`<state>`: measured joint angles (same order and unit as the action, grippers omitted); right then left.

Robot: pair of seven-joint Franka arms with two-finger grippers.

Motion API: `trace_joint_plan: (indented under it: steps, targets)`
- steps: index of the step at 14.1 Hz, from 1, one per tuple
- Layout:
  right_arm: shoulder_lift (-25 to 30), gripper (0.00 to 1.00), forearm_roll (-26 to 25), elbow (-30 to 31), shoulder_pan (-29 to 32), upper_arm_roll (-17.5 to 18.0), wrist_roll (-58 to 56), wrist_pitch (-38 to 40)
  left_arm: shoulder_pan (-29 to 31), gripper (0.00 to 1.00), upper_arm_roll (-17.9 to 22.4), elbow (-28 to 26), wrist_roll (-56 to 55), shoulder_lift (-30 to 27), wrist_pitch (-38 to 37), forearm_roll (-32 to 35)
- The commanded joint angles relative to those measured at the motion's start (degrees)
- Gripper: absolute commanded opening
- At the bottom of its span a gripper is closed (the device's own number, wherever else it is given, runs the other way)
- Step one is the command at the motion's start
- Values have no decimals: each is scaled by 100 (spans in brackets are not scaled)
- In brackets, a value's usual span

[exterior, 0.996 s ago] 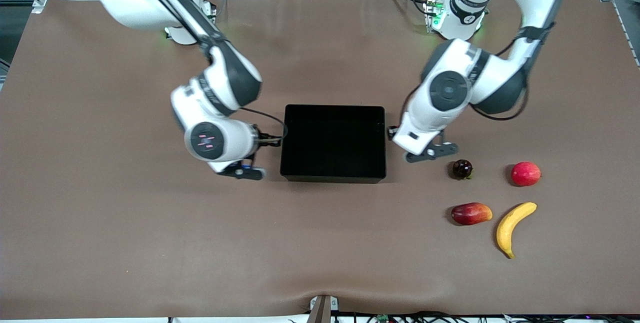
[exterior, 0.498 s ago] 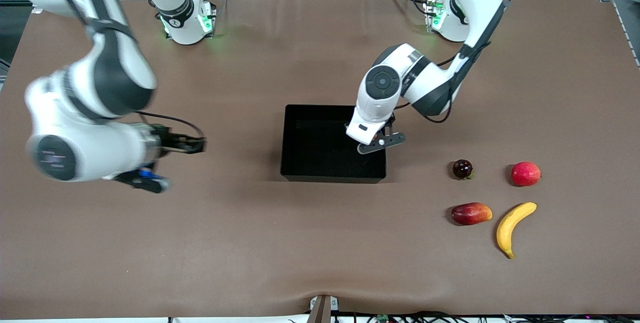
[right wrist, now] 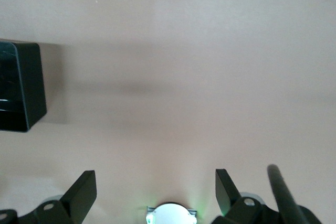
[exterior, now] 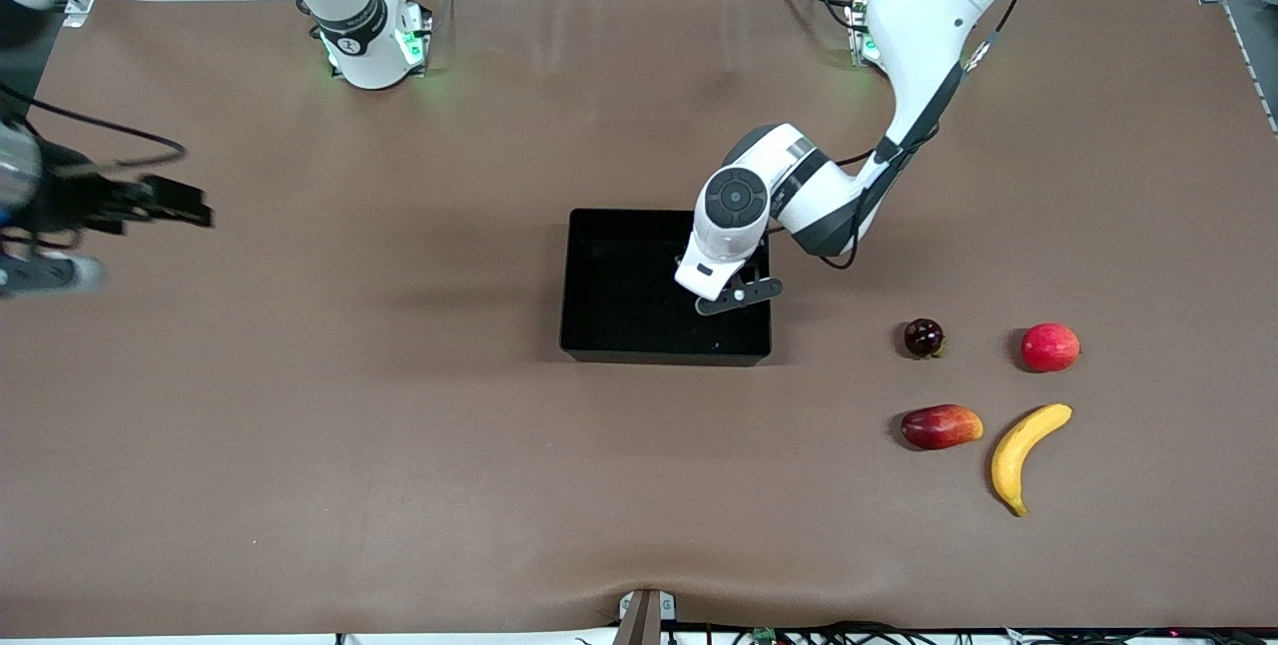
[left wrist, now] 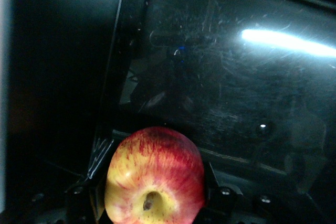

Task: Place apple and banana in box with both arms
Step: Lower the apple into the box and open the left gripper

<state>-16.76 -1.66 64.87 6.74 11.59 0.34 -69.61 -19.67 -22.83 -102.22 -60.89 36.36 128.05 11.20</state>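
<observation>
My left gripper (exterior: 737,296) hangs over the inside of the black box (exterior: 599,218), at its end toward the left arm. It is shut on the apple (left wrist: 155,177), red with yellow streaks, held just above the box floor (left wrist: 236,93). The arm's hand hides the apple in the front view. The yellow banana (exterior: 1023,455) lies on the table near the left arm's end, nearer to the front camera than the box. My right gripper (exterior: 45,274) is open and empty (right wrist: 155,190), up over the table's edge at the right arm's end.
Three other fruits lie by the banana: a dark round fruit (exterior: 924,336), a smooth pinkish-red round fruit (exterior: 1049,346) and a red-orange mango-like fruit (exterior: 941,425). The right wrist view shows a box corner (right wrist: 18,87) and brown table.
My left gripper has moved from beside the box to over its inside, still holding the apple. My right arm has swung away from the box toward its own end of the table.
</observation>
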Motion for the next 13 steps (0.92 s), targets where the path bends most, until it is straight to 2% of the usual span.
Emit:
trace_joint_plan:
  steps: [1, 2, 3, 5, 7, 9, 11, 13]
  targets:
    - [1005, 100, -19, 1393, -32, -314, -175, -639, -55, 47, 33, 44, -169, 38, 44, 154]
    - [1278, 100, -19, 1736, -75, -359, -184, -824, -55, 91, 33, 53, -178, 21, 44, 276]
    - [1455, 100, -19, 1940, -93, -394, -184, -896, -46, 100, 24, 61, -187, -14, 36, 329]
    - [1666, 100, -19, 2326, -216, -526, -228, -905, 67, 100, 7, 123, -204, -346, -139, 269]
    - [1816, 100, -19, 2503, -540, -798, -228, -1036, 121, 100, 33, 263, -161, -803, -612, 242]
    - [1939, 100, 7, 2653, -804, -1062, -228, -1194, 453, 100, -20, 604, -47, -1138, -1245, 233]
    - [1896, 100, 25, 2567, -823, -1124, -323, -1265, 761, 100, -29, 1026, 565, -1245, -1825, 146]
    - [1774, 100, -54, 2067, -840, -1116, -702, -1222, 1244, 100, -29, 1239, 1479, -1263, -2117, 119]
